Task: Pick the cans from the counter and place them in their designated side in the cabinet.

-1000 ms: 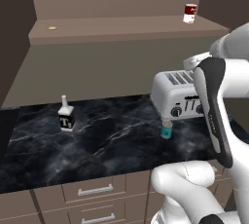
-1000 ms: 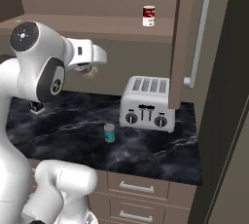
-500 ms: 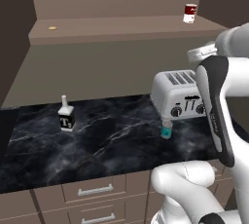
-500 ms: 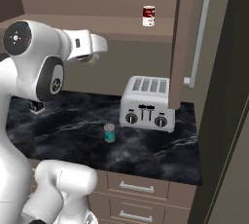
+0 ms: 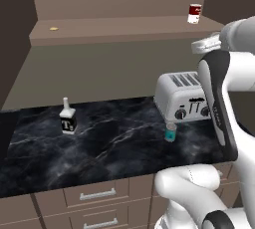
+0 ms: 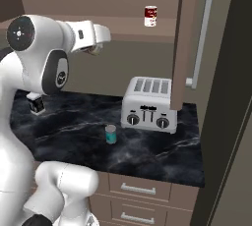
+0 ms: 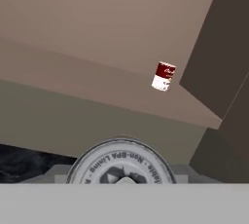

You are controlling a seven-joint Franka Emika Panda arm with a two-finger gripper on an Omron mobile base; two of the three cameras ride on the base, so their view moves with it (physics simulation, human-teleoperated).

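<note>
Up ahead, toward the upper right of the hand view, the cabinet (image 7: 97,86) shelf waits while the gripper (image 7: 121,179) pinches a can (image 7: 119,164).

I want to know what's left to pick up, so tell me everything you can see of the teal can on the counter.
The teal can is a small cylinder with a grey top. It stands upright on the black marble counter, just in front of the toaster without touching it.

Glossy black marble counter (image 5: 99,143); brushed-metal toaster (image 6: 149,103); matte cabinet (image 5: 124,26).
</note>
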